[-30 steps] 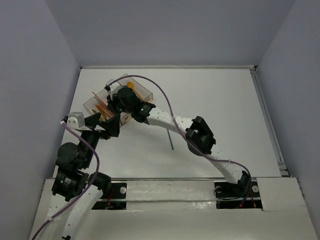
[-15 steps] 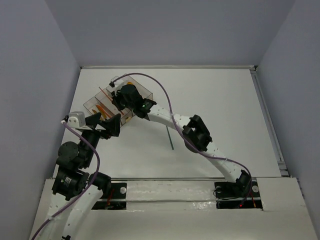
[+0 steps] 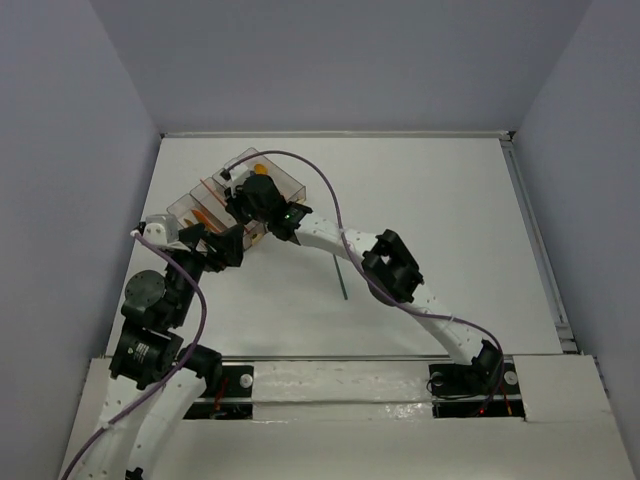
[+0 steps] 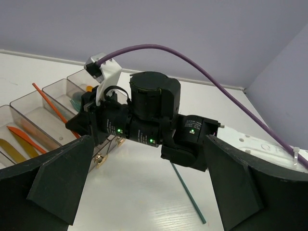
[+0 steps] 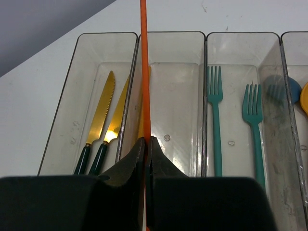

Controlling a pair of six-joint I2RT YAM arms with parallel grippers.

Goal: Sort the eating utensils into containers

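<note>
A teal stick (image 3: 342, 278) is lying loose on the tabletop (image 3: 430, 200), the left gripper (image 3: 212, 245) is hovering wide open and empty, and the right gripper (image 5: 146, 144) is clamping the orange stick (image 5: 144, 72), pointing it toward 10 to 11 o'clock along a bin of the containers (image 5: 206, 43) so it drops in lengthwise

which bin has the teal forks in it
The third bin from the left in the right wrist view: two teal forks lie in it. The leftmost bin holds gold-bladed knives, and the gripped orange stick sits over the second.
</note>
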